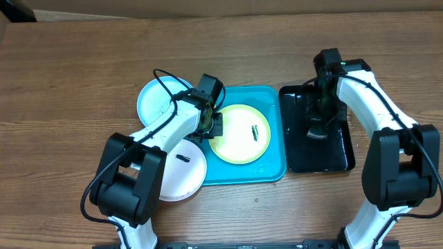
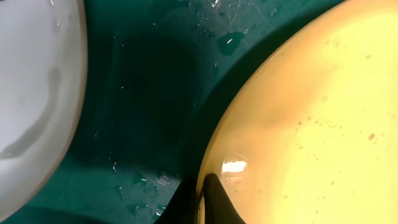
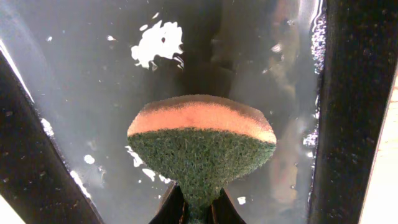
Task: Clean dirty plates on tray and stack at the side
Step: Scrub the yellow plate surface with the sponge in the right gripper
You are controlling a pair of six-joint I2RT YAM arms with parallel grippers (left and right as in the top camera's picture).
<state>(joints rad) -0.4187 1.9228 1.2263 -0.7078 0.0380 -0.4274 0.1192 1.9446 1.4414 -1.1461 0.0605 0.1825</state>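
The yellow-green plate point(image 1: 240, 133) lies in the turquoise tray point(image 1: 275, 169) and carries a dark smear. My left gripper point(image 1: 211, 126) is shut on this plate's left rim; in the left wrist view the fingers point(image 2: 202, 200) pinch the plate's edge point(image 2: 298, 124) over the wet tray floor point(image 2: 149, 93). The light blue plate point(image 1: 154, 100) lies on the table left of the tray. The white plate point(image 1: 181, 169) with a dark smear lies on the table at the tray's front left corner; a white plate edge point(image 2: 37, 93) shows in the left wrist view. My right gripper point(image 3: 198, 208) is shut on a green-and-orange sponge point(image 3: 202, 146) over the black tray point(image 1: 338, 155).
The glossy black tray point(image 3: 93, 93) holds water and stands right of the turquoise tray. The right arm point(image 1: 367, 90) reaches over it from the right. The wooden table point(image 1: 69, 69) surrounds everything. A cable loops above the left arm.
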